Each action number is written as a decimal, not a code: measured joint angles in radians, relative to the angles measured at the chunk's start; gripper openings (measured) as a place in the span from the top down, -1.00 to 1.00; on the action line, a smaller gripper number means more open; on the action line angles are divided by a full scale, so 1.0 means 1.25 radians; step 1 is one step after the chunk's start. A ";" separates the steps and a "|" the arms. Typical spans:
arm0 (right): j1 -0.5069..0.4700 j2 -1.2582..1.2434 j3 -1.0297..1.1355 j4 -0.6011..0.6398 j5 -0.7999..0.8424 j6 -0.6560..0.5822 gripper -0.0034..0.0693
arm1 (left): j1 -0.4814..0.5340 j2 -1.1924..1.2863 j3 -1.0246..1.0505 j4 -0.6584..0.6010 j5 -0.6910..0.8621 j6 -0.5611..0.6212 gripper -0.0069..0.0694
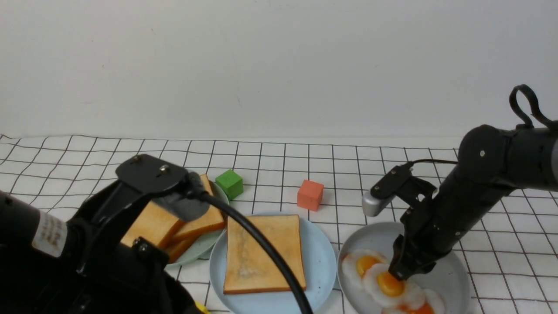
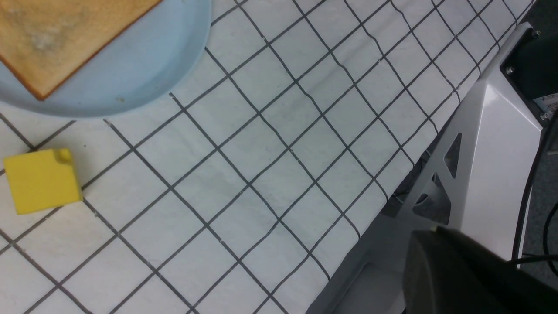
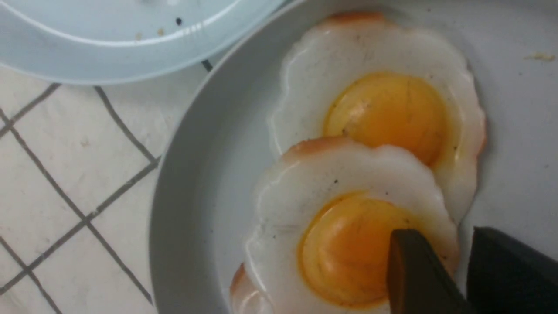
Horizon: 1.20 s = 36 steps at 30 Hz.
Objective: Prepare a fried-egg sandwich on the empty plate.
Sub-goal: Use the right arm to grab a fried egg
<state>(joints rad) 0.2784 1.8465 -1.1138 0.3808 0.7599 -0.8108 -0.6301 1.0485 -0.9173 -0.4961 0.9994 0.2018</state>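
- The left arm (image 1: 87, 244) lies low at the near left corner. The left gripper (image 2: 453, 270) shows only as a dark shape in its wrist view, off the table's near edge. Its jaws are pressed together and hold nothing.
- A yellow cube (image 2: 41, 181) sits on the checked cloth (image 2: 270, 165), near the blue plate's rim.
- A pale green plate (image 1: 205, 244) carries a stack of toast slices (image 1: 174, 226), partly hidden by the arm.
- A green cube (image 1: 229, 183) stands just behind that plate.
- The light blue plate (image 1: 322, 261) sits at centre front between the other two plates. One toast slice (image 1: 261, 253) lies flat on it.
- An orange-red cube (image 1: 310, 194) stands behind the blue plate.
- A grey plate (image 1: 453, 270) holds overlapping fried eggs. The middle egg (image 1: 390, 283) rests partly on the left egg (image 1: 364, 264).
- The right gripper (image 1: 399, 272) points down at the middle egg. One finger (image 3: 418, 270) is over the yolk and the other is past the white's edge, with a narrow gap between them. I cannot tell whether they pinch the egg.
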 joint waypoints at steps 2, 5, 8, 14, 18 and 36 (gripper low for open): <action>0.000 0.000 0.000 0.001 0.004 0.000 0.62 | 0.000 0.000 0.000 0.001 0.001 -0.001 0.85; 0.000 0.004 0.000 -0.004 0.002 0.000 0.91 | 0.000 0.000 0.000 0.000 0.003 -0.003 0.85; -0.001 0.004 0.000 -0.004 0.002 0.000 0.93 | 0.000 0.000 0.000 0.001 0.005 -0.003 0.85; -0.001 -0.010 0.001 0.003 0.018 0.000 0.90 | 0.000 0.000 0.001 0.001 0.005 -0.003 0.85; -0.001 -0.027 0.001 0.002 0.024 0.000 0.83 | 0.000 0.000 0.001 0.002 0.006 -0.003 0.85; -0.039 -0.034 0.001 0.031 0.008 -0.112 0.25 | 0.000 0.000 0.001 0.003 0.008 -0.003 0.83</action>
<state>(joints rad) 0.2298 1.8034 -1.1128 0.4191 0.7694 -0.9508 -0.6301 1.0485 -0.9166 -0.4921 1.0100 0.1977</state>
